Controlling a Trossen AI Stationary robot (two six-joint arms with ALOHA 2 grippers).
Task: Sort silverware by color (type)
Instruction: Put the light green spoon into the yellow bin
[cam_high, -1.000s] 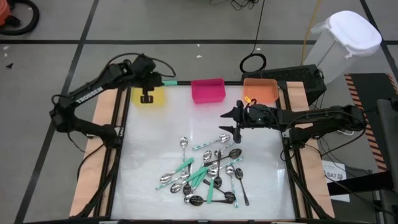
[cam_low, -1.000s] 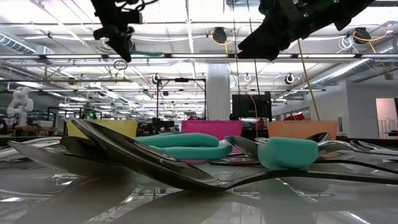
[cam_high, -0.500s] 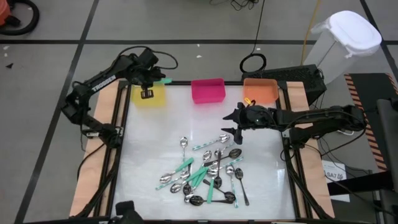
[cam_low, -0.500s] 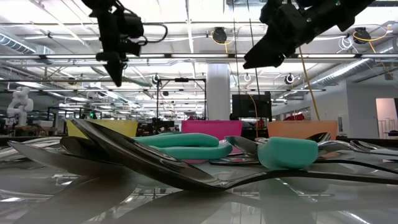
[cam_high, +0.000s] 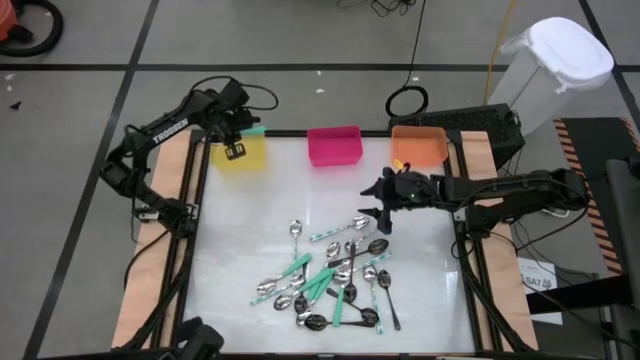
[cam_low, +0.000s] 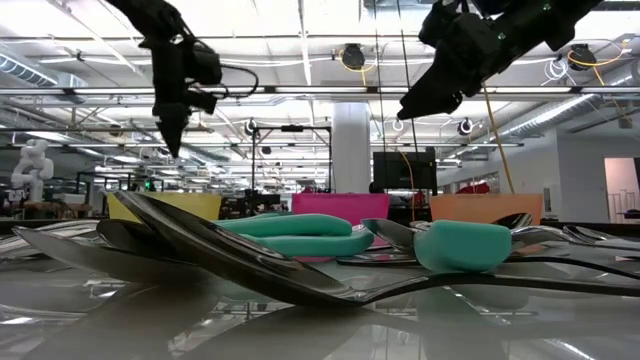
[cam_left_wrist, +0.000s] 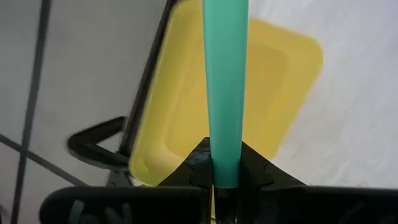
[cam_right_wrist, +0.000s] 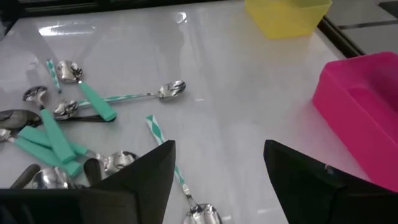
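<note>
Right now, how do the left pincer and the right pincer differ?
The left pincer is shut on a teal-handled spoon; the right pincer is open and empty. The left pincer hangs over the yellow bin at the table's far left corner; the right pincer hovers near the spoon pile, on the side toward the orange bin. Both are off the table.

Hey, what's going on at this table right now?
Two robot arms are sorting spoons. The left gripper holds a teal-handled spoon above the yellow bin. The right gripper hangs open over bare table between the spoon pile and the bins. The pink bin and orange bin sit along the far edge.
</note>
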